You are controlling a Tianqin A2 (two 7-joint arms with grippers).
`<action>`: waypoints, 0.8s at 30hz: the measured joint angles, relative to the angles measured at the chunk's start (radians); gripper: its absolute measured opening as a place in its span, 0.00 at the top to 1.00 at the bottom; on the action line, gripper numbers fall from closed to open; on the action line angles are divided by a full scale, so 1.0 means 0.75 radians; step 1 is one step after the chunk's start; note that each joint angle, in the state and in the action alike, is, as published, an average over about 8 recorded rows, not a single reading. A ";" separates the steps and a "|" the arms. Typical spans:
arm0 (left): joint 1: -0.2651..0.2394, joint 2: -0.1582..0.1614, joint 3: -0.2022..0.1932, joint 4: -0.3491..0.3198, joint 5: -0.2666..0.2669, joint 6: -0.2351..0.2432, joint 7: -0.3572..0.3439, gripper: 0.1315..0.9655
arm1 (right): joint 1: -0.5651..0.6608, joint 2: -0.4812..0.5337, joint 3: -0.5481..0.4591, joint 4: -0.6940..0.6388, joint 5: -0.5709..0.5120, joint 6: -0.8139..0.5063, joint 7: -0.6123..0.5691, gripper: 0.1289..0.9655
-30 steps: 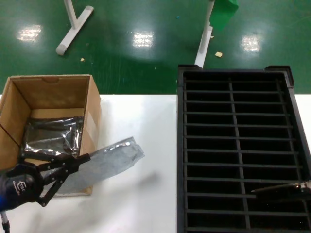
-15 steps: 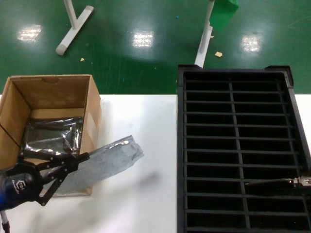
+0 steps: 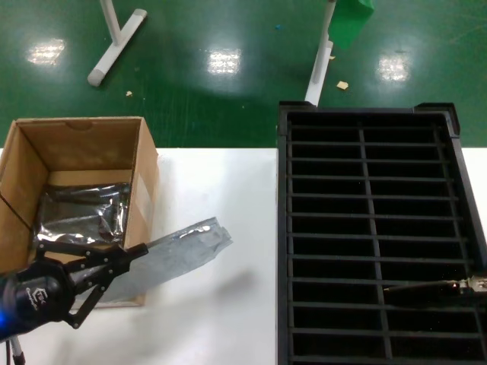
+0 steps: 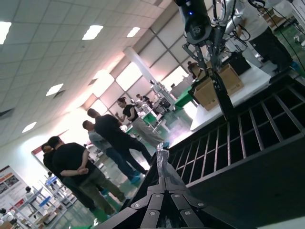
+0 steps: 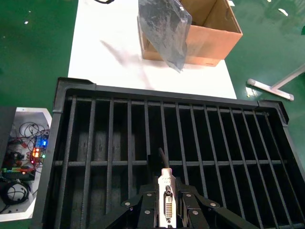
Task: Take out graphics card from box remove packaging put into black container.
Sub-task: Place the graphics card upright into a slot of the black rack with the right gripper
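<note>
Here, left claw [image 3: 125, 251] clamps one packaging [image 3: 171, 255]; right claw [image 5: 166, 202] clamps one graphics card [image 5: 166, 190].

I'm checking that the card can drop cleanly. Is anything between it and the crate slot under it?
Nothing visible. The right gripper holds the card edge-down over the crate, and the slots below show only bare ribs.

The right tool [image 5: 167, 210] grips the graphics card [image 5: 166, 194] above the black container [image 5: 95, 143]; beyond, the packaging [image 5: 164, 28] hangs before the box [image 5: 214, 28] on the white surface [image 5: 105, 47].
</note>
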 joint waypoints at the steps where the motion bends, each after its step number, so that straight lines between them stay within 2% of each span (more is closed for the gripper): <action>1: 0.007 0.002 -0.007 -0.003 0.000 0.000 -0.003 0.99 | 0.002 0.000 -0.002 0.000 0.000 0.000 0.000 0.91; 11: 0.071 0.005 -0.060 -0.053 0.000 0.000 -0.031 0.99 | 0.021 -0.010 -0.012 -0.001 -0.004 -0.015 -0.003 0.91; 19: 0.092 -0.008 -0.081 -0.085 0.000 0.000 -0.047 0.99 | 0.021 -0.065 0.065 -0.001 -0.036 -0.141 -0.041 0.91; 24: 0.104 -0.012 -0.089 -0.096 0.000 0.000 -0.048 0.99 | 0.038 -0.050 0.082 0.000 -0.038 -0.202 -0.100 0.91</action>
